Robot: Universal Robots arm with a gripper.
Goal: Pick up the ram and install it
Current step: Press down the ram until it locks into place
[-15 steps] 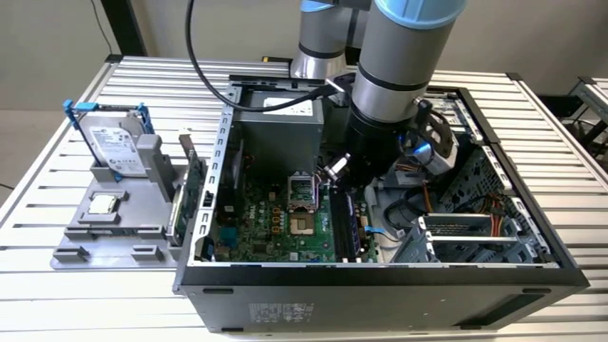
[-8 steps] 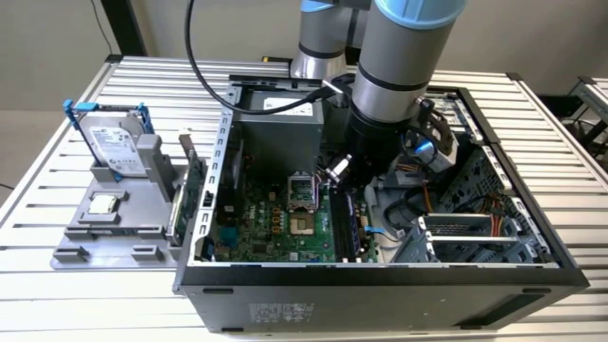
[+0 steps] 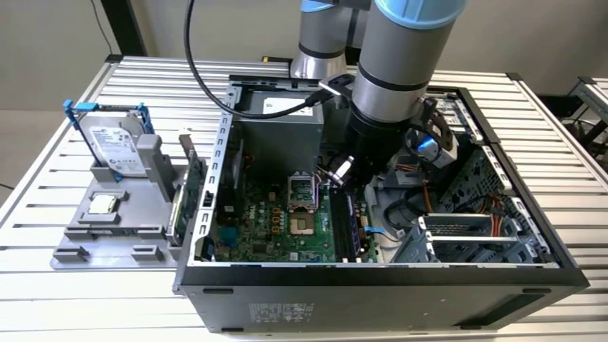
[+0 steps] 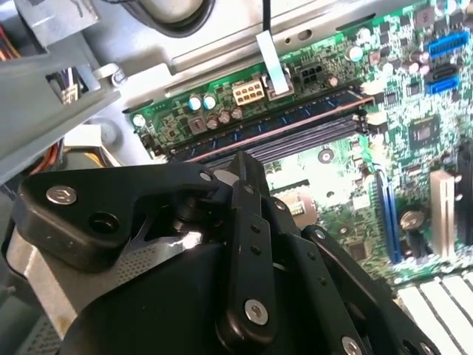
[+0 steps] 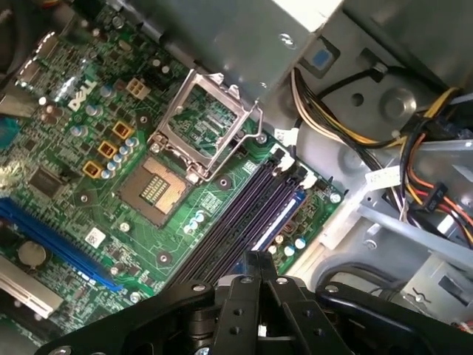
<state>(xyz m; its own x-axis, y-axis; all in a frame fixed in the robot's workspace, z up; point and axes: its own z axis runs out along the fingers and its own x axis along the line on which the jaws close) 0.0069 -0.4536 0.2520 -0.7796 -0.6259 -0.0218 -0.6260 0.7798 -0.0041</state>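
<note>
The ram is a long dark stick standing in one of the black motherboard slots; its thin edge catches bluish light in the first wrist view. My gripper hangs inside the open computer case, just above the slots. In the first wrist view its fingers lie together, shut, with nothing visible between them. They sit over the slots, nearer the power supply end. In the second wrist view a fingertip lies close beside the ram. Whether it touches the ram is hidden by the gripper body.
The open processor socket and its raised metal frame sit beside the slots. The power supply and bundled cables crowd the arm. A grey tray at the exterior view's left holds a hard drive and a green card.
</note>
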